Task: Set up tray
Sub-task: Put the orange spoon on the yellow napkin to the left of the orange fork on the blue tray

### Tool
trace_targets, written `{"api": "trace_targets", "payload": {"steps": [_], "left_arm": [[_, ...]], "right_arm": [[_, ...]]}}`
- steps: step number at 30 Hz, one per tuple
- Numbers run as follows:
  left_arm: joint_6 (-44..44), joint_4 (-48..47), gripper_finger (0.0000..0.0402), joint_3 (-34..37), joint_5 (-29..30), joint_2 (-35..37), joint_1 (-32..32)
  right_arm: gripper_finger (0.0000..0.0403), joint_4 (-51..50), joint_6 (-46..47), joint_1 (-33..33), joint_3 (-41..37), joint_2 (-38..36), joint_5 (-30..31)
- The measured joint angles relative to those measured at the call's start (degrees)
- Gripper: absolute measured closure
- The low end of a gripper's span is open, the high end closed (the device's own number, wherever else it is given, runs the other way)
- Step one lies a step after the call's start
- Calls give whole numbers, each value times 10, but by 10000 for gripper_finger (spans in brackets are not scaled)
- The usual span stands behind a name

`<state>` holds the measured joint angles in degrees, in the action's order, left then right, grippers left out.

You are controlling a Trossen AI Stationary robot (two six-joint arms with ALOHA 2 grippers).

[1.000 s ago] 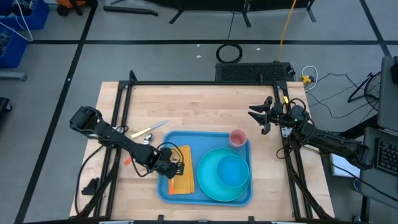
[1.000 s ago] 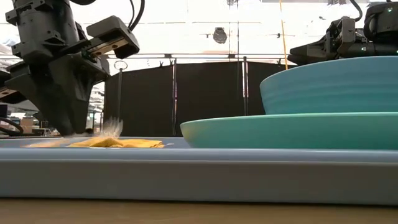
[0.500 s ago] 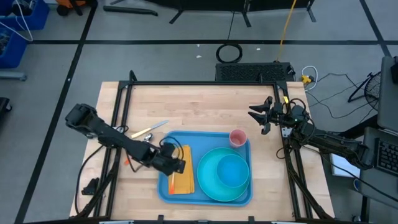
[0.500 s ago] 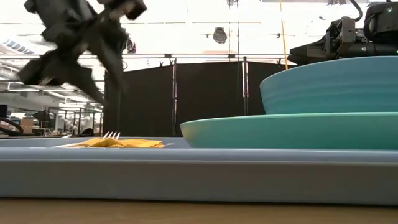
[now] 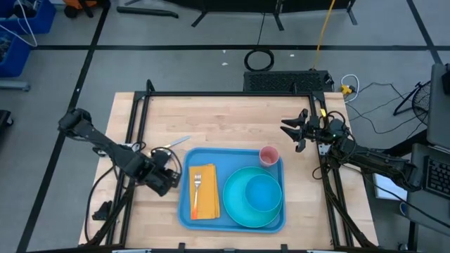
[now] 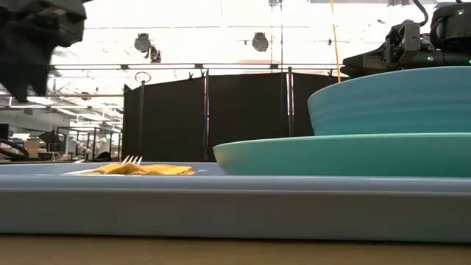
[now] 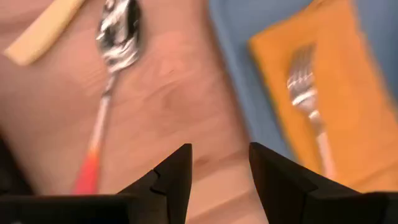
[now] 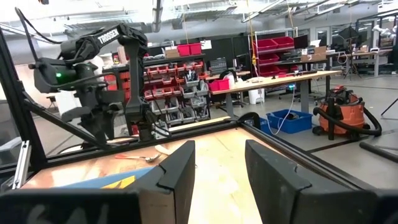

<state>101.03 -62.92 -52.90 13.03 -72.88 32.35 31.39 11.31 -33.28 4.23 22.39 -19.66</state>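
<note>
1. Two dark robot arms work over a pale wooden bench (image 5: 225,119); a large flat rectangular blue plastic tray (image 5: 184,211) with a low raised rim lies at its near middle.
2. On the tray's left part lies an orange folded cloth napkin (image 5: 204,200), with a silver metal fork (image 5: 197,184) resting on top of it.
3. To the right of the napkin sits a round teal plate (image 5: 236,204) carrying a teal bowl (image 5: 264,193), and a small pink cup (image 5: 268,155) stands in the tray's far right corner.
4. Left gripper (image 5: 163,179) hovers over the bench just beside the tray's left edge, jaws partly apart and holding nothing.
5. Beyond it on the bench lie a metal spoon with an orange-tipped handle (image 7: 107,81) and a pale-handled knife (image 5: 169,146).
6. Right gripper (image 5: 287,131) waits at the bench's far right, well apart from the tray, jaws parted and empty.
</note>
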Motion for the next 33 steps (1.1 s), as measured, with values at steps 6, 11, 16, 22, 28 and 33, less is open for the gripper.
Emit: {"api": "trace_targets", "payload": {"steps": [6,11,16,22,28,33], "left_arm": [[-7,-57,238,28,-66,-1,7],[-9,15,238,113,-125,7,8],[-20,92,238,187,-137,20,5],[-20,92,238,225,-136,44,-6],[-42,90,238,227,-115,67,-20],[-76,87,238,229,-101,70,-42]], "right_arm": [[273,0,0,0,0,0,0],[273,0,0,0,0,0,0],[273,0,0,0,0,0,0],[273,0,0,0,0,0,0],[273,0,0,0,0,0,0],[273,1,0,0,0,0,0]]}}
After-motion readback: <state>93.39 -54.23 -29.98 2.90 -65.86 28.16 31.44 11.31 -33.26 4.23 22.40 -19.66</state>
